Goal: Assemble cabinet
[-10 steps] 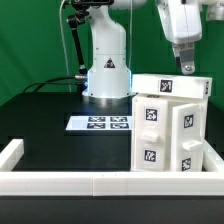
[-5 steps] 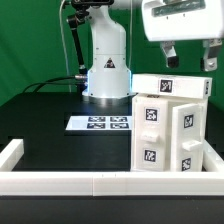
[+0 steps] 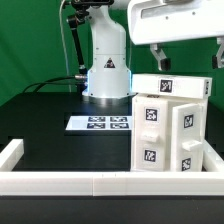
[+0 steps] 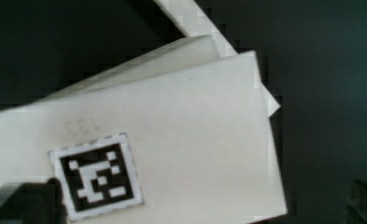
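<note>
Hovering over the cabinet (image 3: 168,128), the end effector (image 3: 187,62) hangs in the air at the top of the exterior view, clear of the cabinet's top face. Its two fingers (image 3: 157,57) are spread wide apart, one of them partly cut off at the exterior view's right edge, and nothing is held between them.

The cabinet stands upright on the black desk (image 3: 55,150) at the exterior view's right, near the low white border rail (image 3: 95,183) that runs along the front. It is a white box-shaped body with black-and-white square tags on its top, front and side faces, and its front shows stepped, block-like sections.

Flat on the desk, to the exterior view's left of the cabinet and apart from it, lies the marker board (image 3: 100,123), just in front of the arm's white base (image 3: 107,70). A green backdrop fills the rear.

The wrist view is blurred. It looks down on a white face of the cabinet (image 4: 153,105) carrying one square tag (image 4: 96,178), with the dark desk beyond its edge. Dark shapes at two corners of that view may be the fingertips, though this cannot be told for sure.
</note>
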